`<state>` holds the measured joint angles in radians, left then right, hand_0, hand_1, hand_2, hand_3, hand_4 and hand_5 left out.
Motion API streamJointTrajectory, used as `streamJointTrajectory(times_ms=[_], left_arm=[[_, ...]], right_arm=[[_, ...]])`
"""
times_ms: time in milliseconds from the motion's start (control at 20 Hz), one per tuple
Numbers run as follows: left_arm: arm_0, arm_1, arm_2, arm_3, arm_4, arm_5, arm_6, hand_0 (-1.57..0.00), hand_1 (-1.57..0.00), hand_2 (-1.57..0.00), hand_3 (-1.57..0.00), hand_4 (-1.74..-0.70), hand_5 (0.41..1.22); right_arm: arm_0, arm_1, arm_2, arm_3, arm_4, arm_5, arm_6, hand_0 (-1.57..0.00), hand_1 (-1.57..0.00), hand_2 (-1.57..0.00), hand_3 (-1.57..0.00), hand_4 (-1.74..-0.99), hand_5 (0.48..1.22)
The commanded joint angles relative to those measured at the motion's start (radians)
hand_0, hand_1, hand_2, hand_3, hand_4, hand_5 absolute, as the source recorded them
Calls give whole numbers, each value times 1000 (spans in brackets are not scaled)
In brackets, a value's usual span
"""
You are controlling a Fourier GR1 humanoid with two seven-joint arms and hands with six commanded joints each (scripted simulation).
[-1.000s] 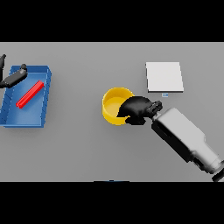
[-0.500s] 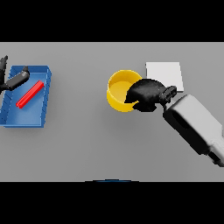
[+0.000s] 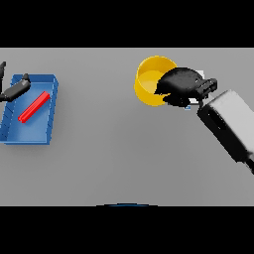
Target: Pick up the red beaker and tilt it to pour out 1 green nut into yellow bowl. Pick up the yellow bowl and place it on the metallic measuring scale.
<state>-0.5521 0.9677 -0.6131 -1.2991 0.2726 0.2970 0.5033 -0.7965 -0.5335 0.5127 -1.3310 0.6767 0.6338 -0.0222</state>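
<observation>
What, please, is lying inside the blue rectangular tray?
A red beaker lies slanted inside the blue rectangular tray. The left hand covers the tray's upper left corner; beneath it is hidden.

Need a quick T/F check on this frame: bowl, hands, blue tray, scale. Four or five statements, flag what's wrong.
1. The right hand is curled on the rim of the yellow bowl. True.
2. The red beaker stands upright on the grey table. False: it lies on its side inside the blue tray.
3. The left hand shows at the view's left edge, over the tray's upper left corner. True.
4. The bowl sits inside the blue tray. False: it is far to the right of the tray, at the right hand.
5. The metallic measuring scale is in full view. False: the right hand covers most of it; only a pale sliver shows.
</observation>
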Motion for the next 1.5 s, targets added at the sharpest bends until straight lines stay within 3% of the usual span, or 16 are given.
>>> streamJointTrajectory(times_ms=[0, 350, 450, 500, 800, 1200, 1300, 1400, 1450], left_arm=[[5, 9, -5, -13, -6, 3, 12, 1, 1, 1, 1, -802, 737], [-6, 7, -10, -31, -9, 19, 82, 1, 1, 1, 1, -828, 765], [7, 20, -5, -39, -6, 18, 68, 1, 1, 1, 1, -832, 773], [1, 18, -7, -38, -10, 18, 71, 1, 1, 1, 1, -829, 774], [4, 20, -6, -27, -7, 10, 77, 1, 1, 1, 1, -814, 757], [-20, 4, -8, -2, -14, 2, 77, 1, 1, 1, 1, -805, 728], [-20, 3, -10, -14, -11, 5, 83, 1, 1, 1, 1, -806, 734], [-26, 7, -7, -10, -12, 0, 81, 1, 1, 1, 1, -811, 740], [-26, -3, -10, 2, -11, -4, 78, 1, 1, 1, 1, -813, 745]], right_arm=[[-6, -13, -3, 21, 7, -17, -10, -1570, -1570, -1569, -1274, -1719, 1221], [-47, -34, -52, 260, 2, -124, -29, -1571, -1571, -1571, -1193, -1720, 1221], [-54, -48, -56, 309, 1, -147, -73, -1571, -1571, -1571, -1172, -1720, 1221], [-58, -50, -55, 343, 12, -168, -68, -1571, -1571, -1571, -1168, -1720, 1221], [-89, -6, -46, 542, 32, -269, -97, -1571, -1566, -1571, -1360, -1724, 1221], [-123, 43, -27, 713, 33, -342, -123, -1571, -1475, -1567, -1510, -1727, 1221], [-130, 49, -26, 733, 26, -351, -137, -1548, -1420, -1568, -1481, -1721, 1221], [-139, 56, -29, 753, 13, -339, -129, -1536, -1411, -1569, -1165, -1728, 1221], [-146, 58, -33, 764, 8, -329, -125, -1543, -1443, -1496, -1022, -1659, 1221]])
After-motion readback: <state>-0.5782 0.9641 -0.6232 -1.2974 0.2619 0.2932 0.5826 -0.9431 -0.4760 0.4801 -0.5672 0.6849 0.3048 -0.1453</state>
